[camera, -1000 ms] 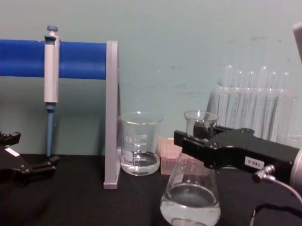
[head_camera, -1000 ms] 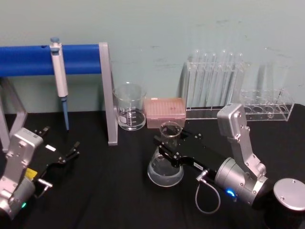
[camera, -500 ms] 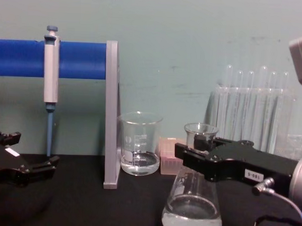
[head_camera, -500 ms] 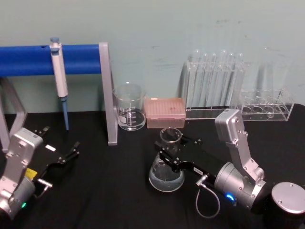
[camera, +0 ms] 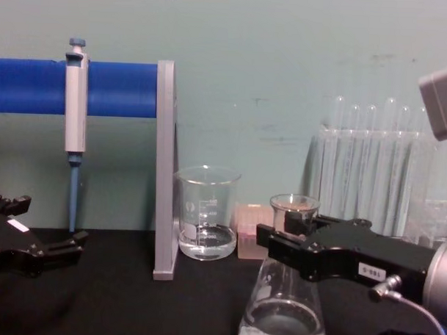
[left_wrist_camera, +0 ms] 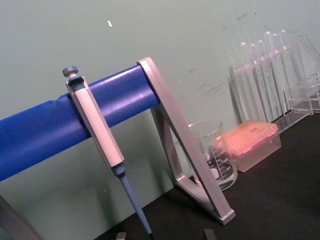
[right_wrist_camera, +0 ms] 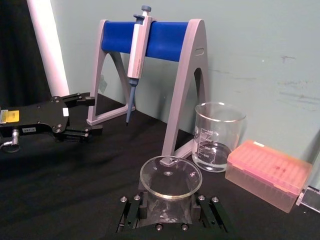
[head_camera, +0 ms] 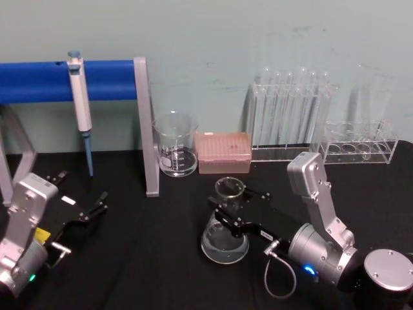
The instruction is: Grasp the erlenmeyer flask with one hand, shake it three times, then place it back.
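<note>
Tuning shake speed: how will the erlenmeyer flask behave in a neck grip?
Likely slippery: the right tool clamps the erlenmeyer flask on smooth clear glass, just below the flared rim, which may stop it dropping. Probably bottom-heavy: liquid sits low in the wide base, so it could swing. Rigid but fragile. Left tool sits open, far left.

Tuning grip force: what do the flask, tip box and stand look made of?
flask: clear glossy glass, seemingly; see-through, liquid visible inside.
tip box: pink translucent plastic, likely; moulded grid top.
stand: matte grey upright, metal or plastic, unclear; smooth blue bar.
</note>
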`<control>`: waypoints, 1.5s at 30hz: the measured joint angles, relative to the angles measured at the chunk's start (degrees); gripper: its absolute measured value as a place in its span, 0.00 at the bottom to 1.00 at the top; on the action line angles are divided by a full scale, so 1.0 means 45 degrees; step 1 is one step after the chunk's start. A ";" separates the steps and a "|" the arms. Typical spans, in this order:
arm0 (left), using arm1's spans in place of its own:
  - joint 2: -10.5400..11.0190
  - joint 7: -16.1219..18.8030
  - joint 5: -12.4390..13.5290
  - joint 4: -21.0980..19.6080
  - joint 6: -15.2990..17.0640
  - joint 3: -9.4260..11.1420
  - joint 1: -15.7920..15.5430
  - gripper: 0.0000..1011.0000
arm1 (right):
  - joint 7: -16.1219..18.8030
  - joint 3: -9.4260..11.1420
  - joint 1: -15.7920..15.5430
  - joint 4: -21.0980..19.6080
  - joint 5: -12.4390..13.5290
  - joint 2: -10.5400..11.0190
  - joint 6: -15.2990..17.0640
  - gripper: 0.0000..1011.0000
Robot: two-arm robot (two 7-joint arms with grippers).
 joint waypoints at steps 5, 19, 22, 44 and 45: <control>0.0000 0.0000 0.0000 0.0000 0.0000 0.0000 0.0000 0.99 | 0.0034 -0.0018 0.0011 0.0100 -0.0032 -0.0012 -0.0015 0.45; 0.0000 0.0000 -0.0001 0.0001 0.0000 0.0000 0.0000 0.99 | 0.0046 -0.0046 0.0002 0.0257 -0.0130 0.0000 0.0036 0.45; 0.0000 0.0000 0.0000 0.0000 0.0000 0.0000 0.0000 0.99 | 0.0036 -0.0044 -0.0003 0.0276 -0.0147 0.0000 0.0059 0.45; 0.0000 0.0000 0.0000 0.0000 0.0000 0.0000 0.0000 0.99 | -0.0019 -0.0038 0.0019 0.0344 -0.0223 -0.0009 0.0125 0.45; 0.0000 0.0000 0.0000 0.0001 0.0000 0.0000 0.0001 0.99 | -0.0019 -0.0038 0.0019 0.0344 -0.0223 -0.0009 0.0125 0.46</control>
